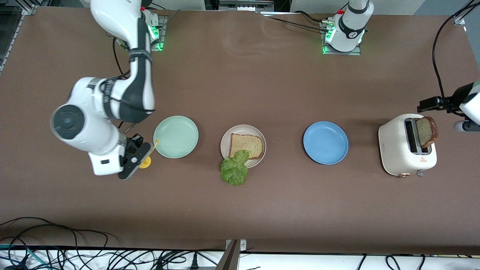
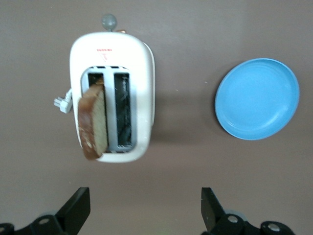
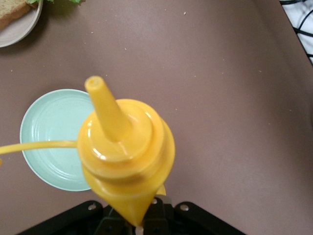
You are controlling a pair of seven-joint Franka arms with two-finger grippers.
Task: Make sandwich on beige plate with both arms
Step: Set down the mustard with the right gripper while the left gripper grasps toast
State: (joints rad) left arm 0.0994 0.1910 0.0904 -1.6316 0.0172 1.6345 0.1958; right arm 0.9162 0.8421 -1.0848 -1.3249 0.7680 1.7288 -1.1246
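Fingers: the right gripper [image 3: 139,218] is clamped shut on a yellow mustard bottle [image 3: 124,152], beside the mint-green plate [image 1: 176,136] toward the right arm's end of the worktop [image 1: 240,210]; the left gripper [image 2: 144,208] hangs over the toaster [image 1: 407,144] with its fingers [image 2: 76,205] spread wide and nothing between them.

Progress, as judged: roughly half assembled. One bread slice [image 1: 246,146] lies flat on the beige plate [image 1: 226,138]. The lettuce leaf [image 1: 234,168] only overlaps the slice's near edge and mostly spills over the rim onto the worktop. The second bread slice [image 1: 427,131] stands in a toaster slot, not yet collected. Left to do: seat the leaf, fetch and lay the top slice.

Materials and shapes:
- Bread: tan, porous crumb, dark brown crust, squarish with rounded top.
- Lettuce: ruffled, bright green, limp.
- Plates: round, shallow, matte plastic with raised rims; the blue plate [image 1: 325,142] is bare.
- Toaster: glossy cream shell, rounded corners, two slots.
- Bottle: glossy yellow, conical nozzle, thin tether strap.
- Worktop: brown, matte.
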